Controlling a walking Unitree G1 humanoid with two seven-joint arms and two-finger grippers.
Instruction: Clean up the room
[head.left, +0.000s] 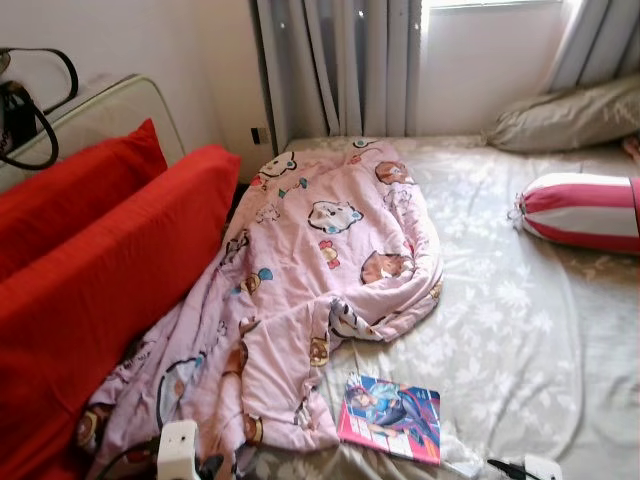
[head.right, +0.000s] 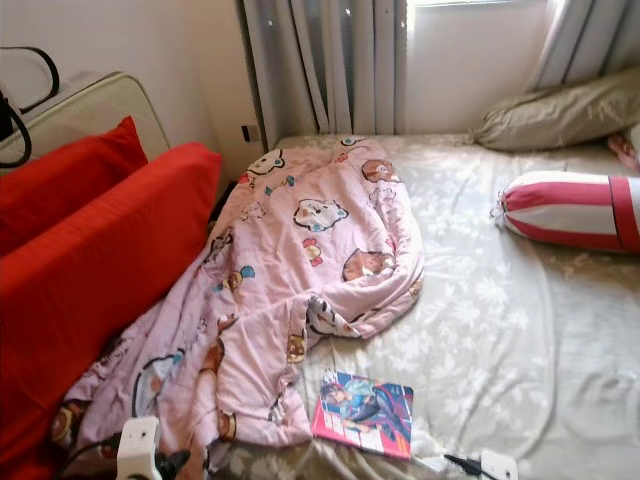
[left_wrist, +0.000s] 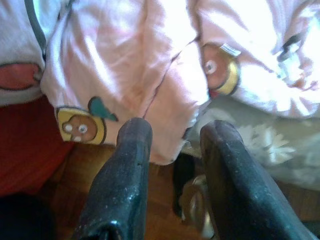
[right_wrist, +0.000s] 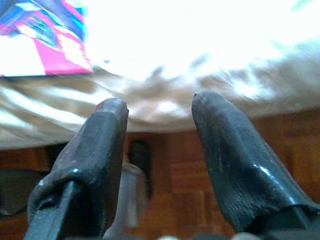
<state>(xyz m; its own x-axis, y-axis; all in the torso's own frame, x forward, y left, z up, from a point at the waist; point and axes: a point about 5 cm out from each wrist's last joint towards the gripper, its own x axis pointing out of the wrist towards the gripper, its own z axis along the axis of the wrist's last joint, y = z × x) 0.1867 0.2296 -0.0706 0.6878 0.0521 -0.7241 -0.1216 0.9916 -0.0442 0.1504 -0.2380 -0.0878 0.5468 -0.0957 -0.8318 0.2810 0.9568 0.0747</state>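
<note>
— Where are the two claws, and what have they got?

— Both sit low at the near edge of the bed. The left gripper (left_wrist: 172, 132) has its two black fingers spread with a clear gap and grips nothing; the right gripper (right_wrist: 159, 107) is parted just as wide and is empty too.

— What lies straight ahead of each?

— Just beyond the left fingertips hangs the hem of the one pink blanket (head.left: 320, 250), printed with cartoon animals, drooping over the bed's edge with wooden floor (left_wrist: 75, 175) beneath. Ahead of the right one is the edge of the flowered bed sheet (head.left: 510, 320), and off to its left, the one magazine (head.left: 392, 417) with a bright blue and pink cover, lying flat near the bed's front edge and just beside the blanket's lower corner.

— Count the rest for me.

— Two red cushions (head.left: 110, 260) stand leaning on the left side, the blanket's edge against the nearer one. One striped red-and-white bolster (head.left: 580, 210) lies far to the right, and one grey-green pillow (head.left: 570, 115) sits at the far end under the window. Grey curtains (head.left: 335, 65) hang behind. A black bag strap (head.left: 25, 110) shows at the far left.

— Room to move?

— The sheet between the blanket and the bolster is open, broad and only wrinkled. The blanket runs from the curtains down to the near edge, spilling over it on the left.
</note>
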